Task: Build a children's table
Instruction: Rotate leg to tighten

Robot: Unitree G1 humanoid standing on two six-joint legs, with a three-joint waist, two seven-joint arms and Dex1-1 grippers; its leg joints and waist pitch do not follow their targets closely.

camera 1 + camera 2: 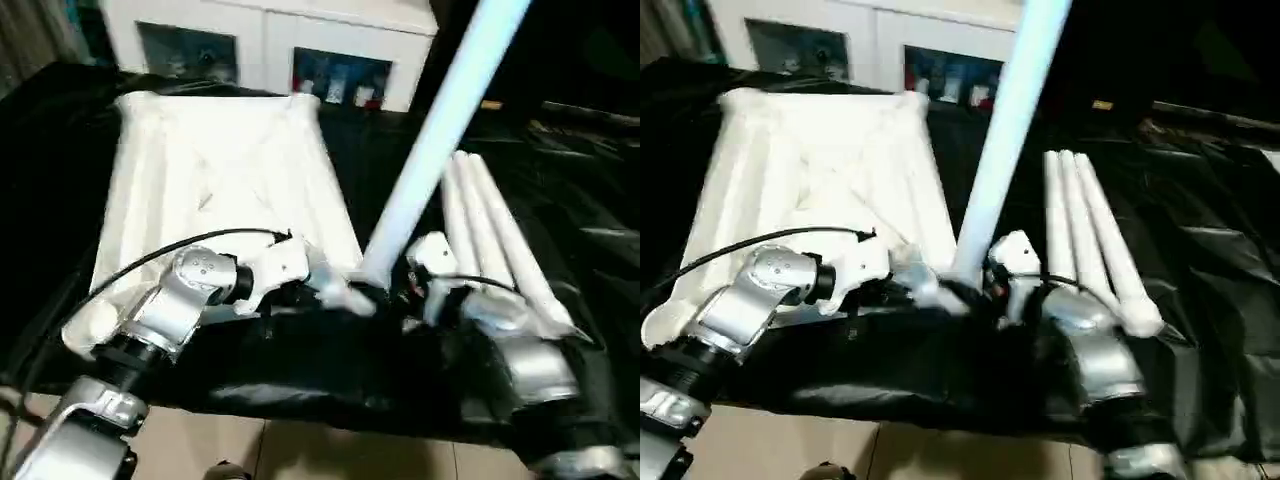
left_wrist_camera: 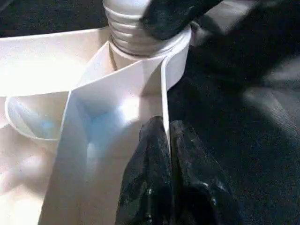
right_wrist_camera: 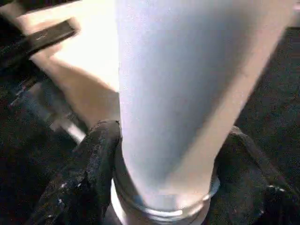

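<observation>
The children's table top (image 1: 220,170) lies upside down on the black-draped work table, ribs facing up. One white leg (image 1: 440,110) stands steeply in its near right corner socket, leaning up and to the right. My right gripper (image 3: 164,187) is shut on this leg near its base, one black finger (image 3: 84,183) on each side. The leg's threaded end (image 2: 131,28) sits in the socket. My left gripper (image 2: 168,140) is shut on the top's thin rim wall (image 2: 164,84) just beside that socket. Three more legs (image 1: 490,230) lie side by side to the right.
A white cabinet with glass doors (image 1: 270,40) stands behind the work table. The black cloth (image 1: 580,200) is wrinkled on the right. The table's near edge runs just below my arms, with light floor (image 1: 300,440) beyond it.
</observation>
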